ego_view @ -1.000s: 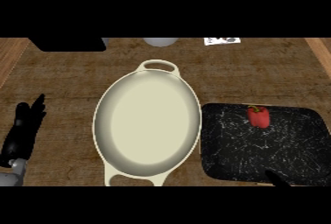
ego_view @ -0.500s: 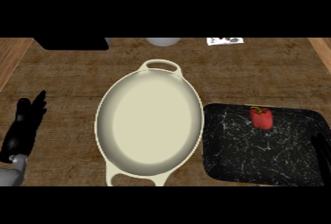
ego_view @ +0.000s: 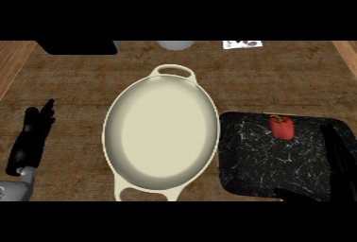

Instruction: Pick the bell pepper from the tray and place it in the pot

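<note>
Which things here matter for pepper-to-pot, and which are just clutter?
Job: pepper, tray, pot.
Clutter: black box, pale round thing and patterned card at the far edge; left hand resting open at left.

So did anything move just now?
Yes, the right robot hand moved further in over the tray. The left robot hand rests open by the left edge, as before. The bell pepper still lies on the tray, and the pot beside it stayed put. Nothing was picked up. A dark shape at the tray's near edge is the right robot hand.
</note>
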Controlling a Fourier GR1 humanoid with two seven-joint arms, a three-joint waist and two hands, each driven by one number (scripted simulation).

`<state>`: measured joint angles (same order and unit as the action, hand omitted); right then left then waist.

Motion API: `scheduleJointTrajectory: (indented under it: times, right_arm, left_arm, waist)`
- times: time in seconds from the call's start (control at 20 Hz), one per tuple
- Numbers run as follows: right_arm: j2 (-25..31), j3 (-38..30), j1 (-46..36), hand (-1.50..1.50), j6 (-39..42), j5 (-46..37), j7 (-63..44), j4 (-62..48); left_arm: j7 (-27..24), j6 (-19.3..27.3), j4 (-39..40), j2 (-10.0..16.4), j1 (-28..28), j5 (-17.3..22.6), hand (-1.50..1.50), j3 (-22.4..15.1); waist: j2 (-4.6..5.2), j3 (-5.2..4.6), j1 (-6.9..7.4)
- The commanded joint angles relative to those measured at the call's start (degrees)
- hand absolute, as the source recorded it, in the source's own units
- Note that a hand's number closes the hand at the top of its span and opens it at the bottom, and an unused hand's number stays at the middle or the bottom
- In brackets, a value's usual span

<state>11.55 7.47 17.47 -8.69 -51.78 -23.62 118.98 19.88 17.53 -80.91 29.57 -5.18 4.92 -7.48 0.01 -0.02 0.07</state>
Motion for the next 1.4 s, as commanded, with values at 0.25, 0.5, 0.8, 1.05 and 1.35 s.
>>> scheduleJointTrajectory:
  times: [0.25, 0.5, 0.8, 1.05, 1.35]
  right_arm:
    - [-3.7, -1.6, -11.8, -1.5, 0.7, -2.8, -1.6, -12.8]
    - [-3.3, -2.3, -5.8, -1.5, -1.0, -2.4, 3.2, -9.8]
    - [-6.6, -3.1, -16.7, -1.5, -3.5, -7.0, 0.5, -22.9]
    - [-4.2, -7.8, -18.0, -1.5, 0.6, -1.8, 2.0, -24.7]
    - [-5.7, -7.5, -21.6, -1.5, -1.3, -2.8, 3.3, -30.0]
  left_arm:
    - [-3.4, -5.0, 5.3, -3.0, -1.2, -3.1, 0.0, 4.4]
    - [5.0, -6.1, -5.6, -2.3, 2.0, -5.2, 0.0, 6.9]
    - [-1.9, -8.4, 4.5, -5.6, -1.9, -6.7, 0.0, 9.2]
    - [-0.2, -8.9, -1.8, -7.7, 2.5, -8.7, 0.0, 10.3]
    - [5.3, -9.4, -3.3, -8.9, -1.6, -12.6, 0.0, 10.9]
  waist:
    - [0.03, 0.01, -0.05]
    - [-0.08, 0.03, -0.13]
    - [0.04, 0.01, -0.08]
    - [-0.02, 0.03, 0.02]
    - [-0.03, 0.03, -0.01]
